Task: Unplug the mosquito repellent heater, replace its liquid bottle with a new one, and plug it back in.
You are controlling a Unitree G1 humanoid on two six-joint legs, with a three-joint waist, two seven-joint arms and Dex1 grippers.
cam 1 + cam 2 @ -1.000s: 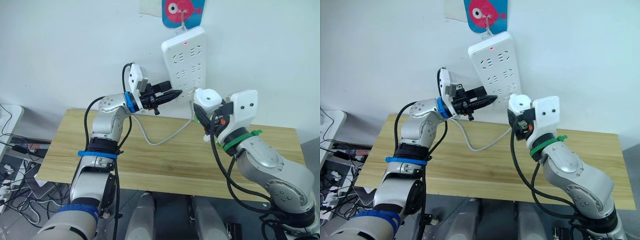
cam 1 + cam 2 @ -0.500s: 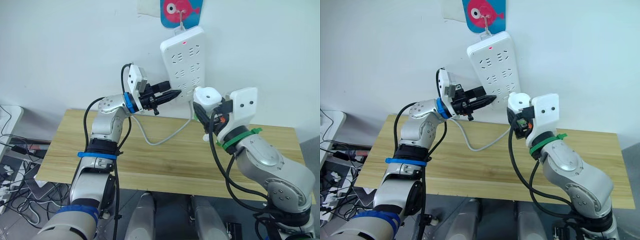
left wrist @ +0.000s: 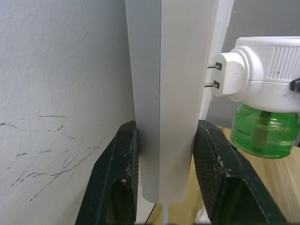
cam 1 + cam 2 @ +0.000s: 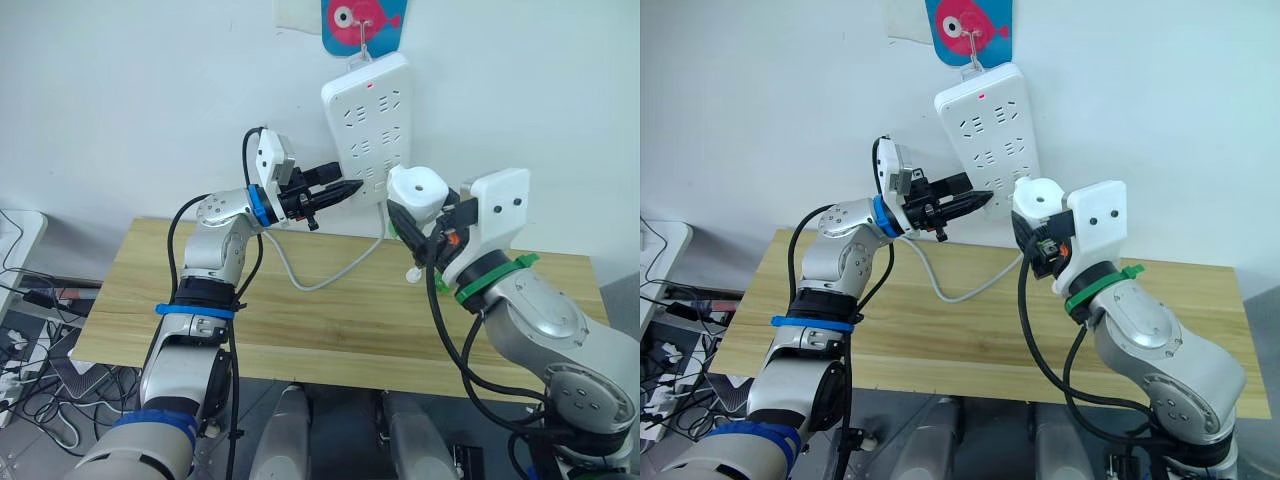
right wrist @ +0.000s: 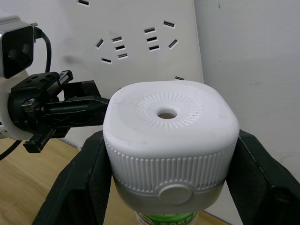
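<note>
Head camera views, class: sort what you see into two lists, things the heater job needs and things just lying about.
Part of the job:
- mosquito repellent heater, unplugged, held in the right pincer
- its green liquid bottle
- power strip on the wall, clamped at its edge by the left pincer

Just lying about:
- fish picture
- wooden table
- floor cables

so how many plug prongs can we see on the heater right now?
2. Both stick out of the mosquito repellent heater's round plug toward the power strip, one above the other, neither in a socket.
</note>
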